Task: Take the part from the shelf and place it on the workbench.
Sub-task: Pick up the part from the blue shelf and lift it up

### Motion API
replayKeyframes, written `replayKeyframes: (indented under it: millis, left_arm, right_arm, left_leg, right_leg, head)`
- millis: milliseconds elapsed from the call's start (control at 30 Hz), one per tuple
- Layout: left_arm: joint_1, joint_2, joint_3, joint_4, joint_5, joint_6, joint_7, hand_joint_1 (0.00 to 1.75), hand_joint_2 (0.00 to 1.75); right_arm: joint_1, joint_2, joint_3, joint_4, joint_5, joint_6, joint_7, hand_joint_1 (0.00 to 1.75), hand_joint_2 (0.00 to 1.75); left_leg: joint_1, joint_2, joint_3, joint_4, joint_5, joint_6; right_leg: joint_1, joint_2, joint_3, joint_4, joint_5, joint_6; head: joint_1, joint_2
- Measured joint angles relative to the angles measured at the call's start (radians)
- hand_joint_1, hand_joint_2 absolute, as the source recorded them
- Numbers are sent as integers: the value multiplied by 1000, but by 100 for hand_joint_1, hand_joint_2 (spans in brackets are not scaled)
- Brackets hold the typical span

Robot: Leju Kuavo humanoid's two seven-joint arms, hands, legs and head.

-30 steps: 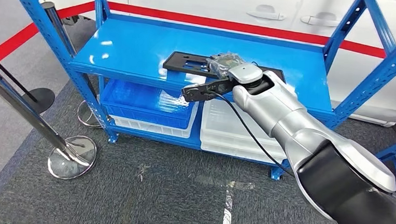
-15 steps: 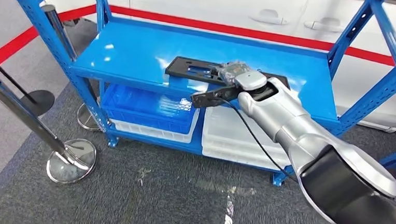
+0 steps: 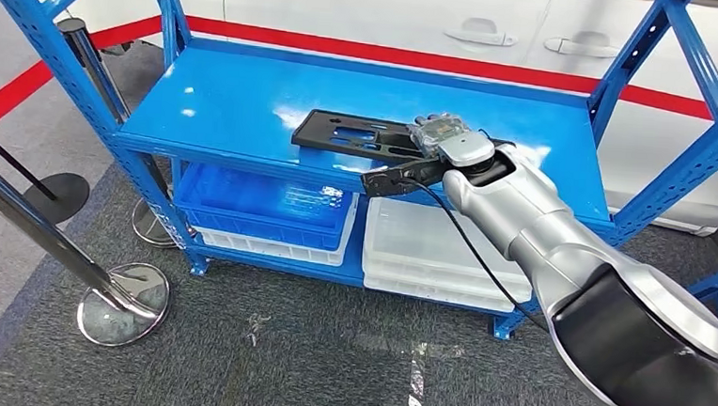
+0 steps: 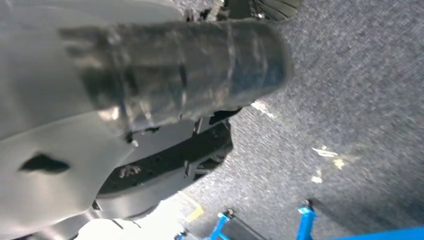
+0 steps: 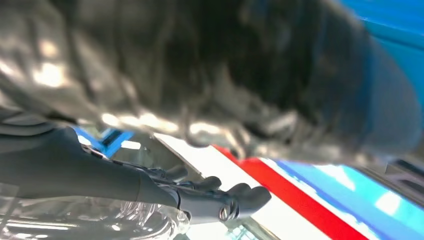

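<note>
In the head view we see the flat black part [image 3: 359, 134] lying on the top board of the blue shelf [image 3: 249, 97], a little above the middle of the frame. Our right hand [image 3: 442, 133] rests over the part's right end, at centre right, its fingers under a clear cover; we cannot tell whether they grasp the part or merely touch it. The right wrist view shows dark fingers [image 5: 235, 197] low in the frame, fairly sharp. The left hand [image 4: 165, 75] is a blur above grey carpet; we cannot tell its state.
</note>
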Motion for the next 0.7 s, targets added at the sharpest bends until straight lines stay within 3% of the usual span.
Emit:
replayKeyframes:
  millis: [100,167,233,267,300,367,433,467,533,600,633,700]
  left_arm:
    - [0,-1,0,0,0,0,-2,0,0]
    - [0,-1,0,0,0,0,-4,0,0]
    - [1,-1,0,0,0,0,-6,0,0]
    - [1,-1,0,0,0,0,-7,0,0]
    - [2,-1,0,0,0,0,-8,0,0]
    - [3,-1,0,0,0,0,-8,0,0]
    - [5,-2,-1,0,0,0,-7,0,0]
    - [5,-2,-1,0,0,0,-7,0,0]
    - [4,-2,-1,0,1,0,-7,0,0]
    - [3,-2,-1,0,1,-1,-7,0,0]
    - [3,-2,-2,0,1,-1,-8,0,0]
    - [3,0,-3,0,2,-1,-9,0,0]
  right_arm:
    - [1,-6,0,0,1,-1,-1,0,0]
    - [1,-9,0,0,0,-2,-2,0,87]
    - [5,-11,0,0,0,-2,-6,0,175]
    - [10,-13,0,0,0,-2,-8,0,175]
    - [14,-14,0,0,1,-2,-10,0,175]
    - [20,-15,0,0,3,-4,-12,0,175]
    - [18,-15,0,0,5,-6,-13,0,175]
    - [17,-15,0,-1,7,-6,-14,0,175]
    - [17,-14,0,-1,13,-5,-17,0,175]
    - [18,-14,0,-1,18,-3,-20,0,175]
    - [18,-15,0,-1,19,-2,-21,0,175]
    - [18,-15,0,-1,21,1,-24,0,175]
  left_leg:
    - [1,-1,6,-12,-1,21]
    - [3,0,13,-19,0,34]
    - [1,1,15,-19,-4,42]
    - [0,0,17,-18,-6,45]
    - [-2,-1,20,-17,-9,47]
    - [-7,-3,33,-17,-18,48]
    - [-12,-3,44,-17,-28,45]
    - [-14,-2,45,-17,-31,42]
    - [-13,-1,46,-21,-33,35]
    - [-13,0,46,-19,-41,24]
    - [-13,0,39,0,-53,17]
    - [-8,1,-9,97,-97,3]
  right_leg:
    - [0,-5,-8,11,-10,14]
    - [-1,-11,-49,94,-50,20]
    - [0,-13,-118,220,-95,22]
    - [0,-13,-146,264,-101,21]
    - [1,-13,-159,274,-89,19]
    - [7,-13,-130,184,-14,6]
    - [15,-15,-68,55,44,-11]
    - [18,-16,-49,18,50,-17]
    - [23,-17,-37,-6,42,-20]
    - [16,-17,-27,-20,42,-22]
    - [12,-17,-20,-29,42,-24]
    - [7,-18,-9,-38,41,-28]
  head:
    - [3,0]
    - [5,0]
    - [6,0]
    - [6,0]
    - [7,0]
    - [8,0]
    - [6,0]
    - [5,0]
    - [5,0]
    - [6,0]
    - [5,0]
    - [2,0]
